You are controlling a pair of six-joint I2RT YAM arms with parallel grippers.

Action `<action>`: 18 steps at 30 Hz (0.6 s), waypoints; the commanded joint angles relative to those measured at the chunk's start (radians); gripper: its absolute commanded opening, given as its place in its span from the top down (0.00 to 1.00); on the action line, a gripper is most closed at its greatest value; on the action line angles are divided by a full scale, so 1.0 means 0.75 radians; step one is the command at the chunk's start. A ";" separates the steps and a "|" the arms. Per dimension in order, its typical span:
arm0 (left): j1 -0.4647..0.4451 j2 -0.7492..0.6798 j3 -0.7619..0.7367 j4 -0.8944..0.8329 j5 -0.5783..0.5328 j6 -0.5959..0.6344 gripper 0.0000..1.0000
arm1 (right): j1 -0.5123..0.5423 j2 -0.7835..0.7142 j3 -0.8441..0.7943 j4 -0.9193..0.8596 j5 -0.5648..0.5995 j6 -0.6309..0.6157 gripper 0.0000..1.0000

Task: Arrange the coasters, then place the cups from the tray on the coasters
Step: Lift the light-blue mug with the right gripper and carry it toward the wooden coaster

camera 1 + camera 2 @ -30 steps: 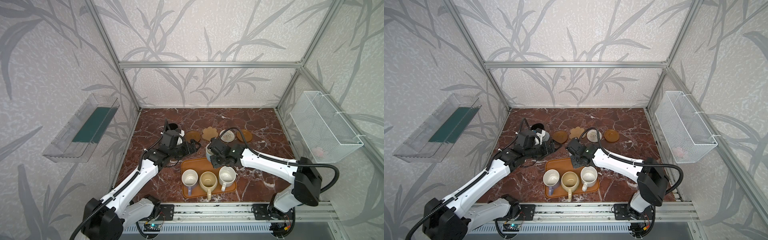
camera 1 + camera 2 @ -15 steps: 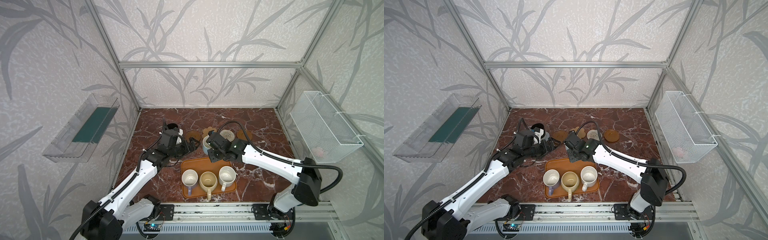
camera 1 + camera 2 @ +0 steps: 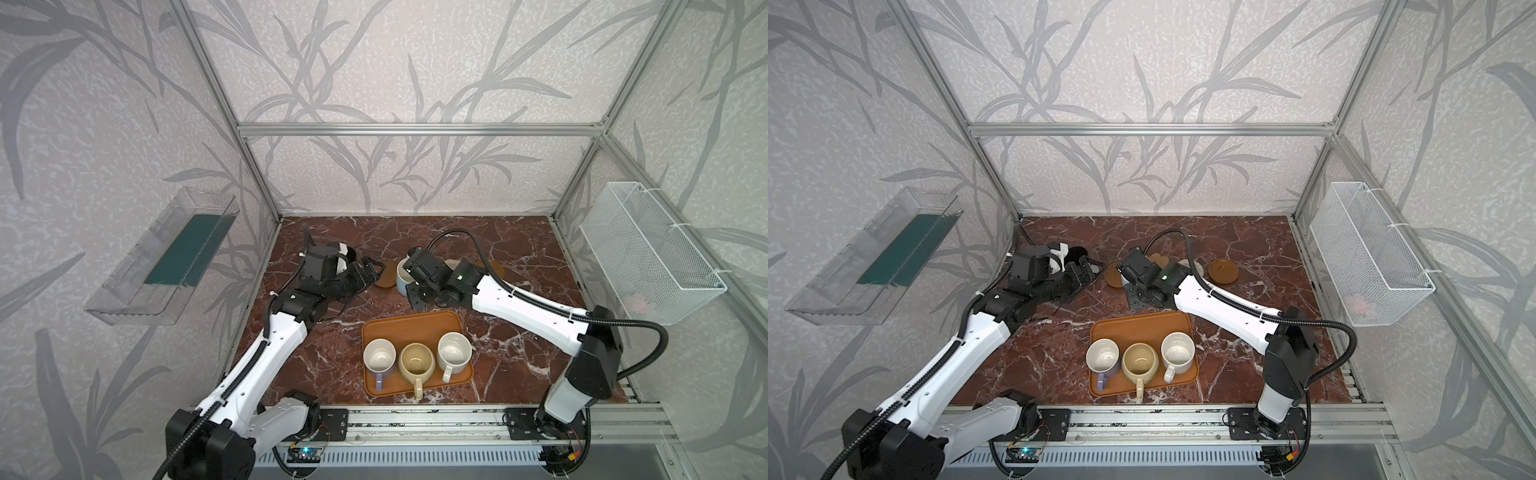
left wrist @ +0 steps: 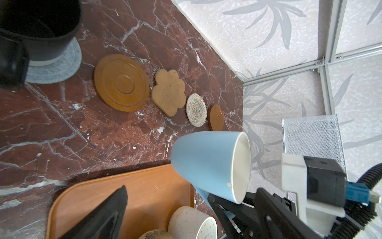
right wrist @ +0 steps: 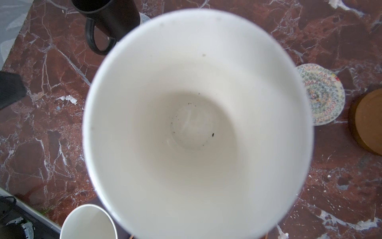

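Right fingers (image 4: 215,203): clenched on the handle of the light blue cup (image 4: 208,163). The cup hangs clear of the desk (image 3: 532,249), mouth up toward the wrist camera. A handle grip leaves the base free to seat flat, I reckon.

Just below and beyond these fingers is the coaster row. The near brown disc (image 4: 122,82) and flower coaster (image 4: 168,92) are bare. The cup hides both in the right wrist view, so one is the likely landing spot; cannot tell which. Further along are the cream woven coaster (image 4: 196,109) and far brown disc (image 4: 216,117), both bare.

Behind the fingers, toward the arm's base, is the tray (image 3: 415,328). It holds the lavender cup (image 3: 379,356), tan cup (image 3: 416,362) and speckled cup (image 3: 454,351) in a line, handles toward the front rail, easy to pinch.

Left fingers (image 3: 372,268): released, spread wide, empty. Just beside them the black cup (image 4: 37,24) sits on the grey woven coaster (image 4: 60,68); that pair looks finished.
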 commanded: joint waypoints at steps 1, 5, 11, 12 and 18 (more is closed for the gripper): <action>0.036 0.015 0.067 0.003 0.039 0.019 0.01 | -0.022 0.050 0.117 0.028 0.011 -0.016 1.00; 0.076 0.042 0.087 0.005 0.067 0.036 0.01 | -0.052 0.164 0.247 -0.055 -0.023 0.011 1.00; 0.123 0.067 0.098 0.008 0.079 0.046 0.01 | -0.075 0.267 0.358 -0.059 -0.045 0.007 1.00; 0.132 0.069 0.097 0.011 0.080 0.045 0.01 | -0.075 0.280 0.374 -0.059 -0.043 0.005 1.00; 0.187 0.105 0.134 -0.043 0.068 0.082 0.01 | -0.091 0.400 0.496 -0.074 -0.051 0.011 1.00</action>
